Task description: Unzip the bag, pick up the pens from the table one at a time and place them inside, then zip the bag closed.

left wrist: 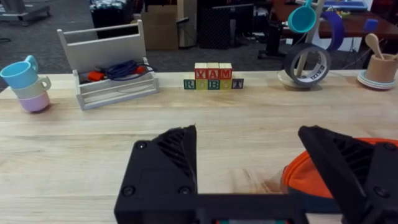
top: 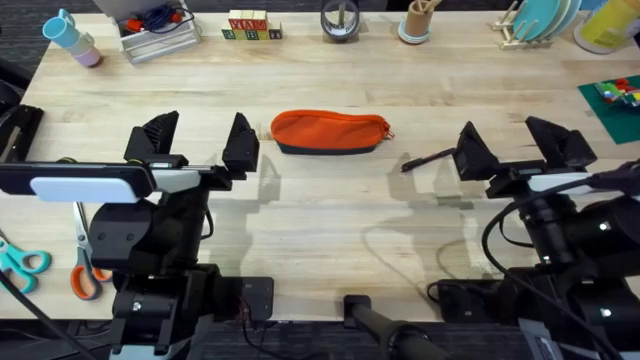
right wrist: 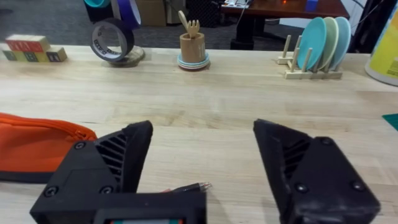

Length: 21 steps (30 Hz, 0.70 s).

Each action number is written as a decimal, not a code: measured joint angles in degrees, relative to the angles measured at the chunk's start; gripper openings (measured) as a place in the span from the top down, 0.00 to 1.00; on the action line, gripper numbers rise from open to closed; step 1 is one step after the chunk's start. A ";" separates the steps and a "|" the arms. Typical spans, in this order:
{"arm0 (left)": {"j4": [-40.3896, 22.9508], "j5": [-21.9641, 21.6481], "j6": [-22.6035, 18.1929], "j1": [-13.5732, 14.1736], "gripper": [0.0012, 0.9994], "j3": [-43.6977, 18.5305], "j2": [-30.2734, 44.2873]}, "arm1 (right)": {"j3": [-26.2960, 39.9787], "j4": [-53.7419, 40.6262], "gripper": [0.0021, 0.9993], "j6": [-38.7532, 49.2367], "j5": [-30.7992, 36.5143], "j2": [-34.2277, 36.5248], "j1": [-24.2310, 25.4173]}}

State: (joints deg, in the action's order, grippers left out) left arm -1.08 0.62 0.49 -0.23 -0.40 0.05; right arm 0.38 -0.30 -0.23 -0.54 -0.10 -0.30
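Note:
The orange bag point(top: 330, 131) lies lengthwise at the table's point(top: 330, 230) centre on its dark base strip, and its zipper looks closed. One black pen point(top: 428, 160) lies to the right of it, its far end hidden under my right gripper's finger. My left gripper point(top: 198, 140) stands open just left of the bag, holding nothing. My right gripper point(top: 515, 146) is open over the pen's right end. The left wrist view shows the bag's end point(left wrist: 297, 177) beside one finger point(left wrist: 348, 165). In the right wrist view the bag point(right wrist: 37, 146) lies left of my fingers and the pen's tip point(right wrist: 188, 187) shows low between them.
Teal-handled scissors point(top: 20, 262) and orange-handled scissors point(top: 85, 272) lie at the near left edge. Along the far edge stand stacked cups point(top: 70, 38), a white tray point(top: 155, 30), letter blocks point(top: 252, 27), a tape roll point(top: 340, 20), a utensil cup point(top: 418, 22) and a plate rack point(top: 535, 20).

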 joint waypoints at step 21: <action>2.22 0.02 0.18 0.00 0.01 -0.13 0.04 | 1.81 -3.12 0.00 -0.17 -0.35 0.11 -0.02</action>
State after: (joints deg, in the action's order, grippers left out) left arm 1.14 0.64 0.67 -0.23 -0.54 0.09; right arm 2.19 -3.41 -0.40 -0.89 0.02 -0.32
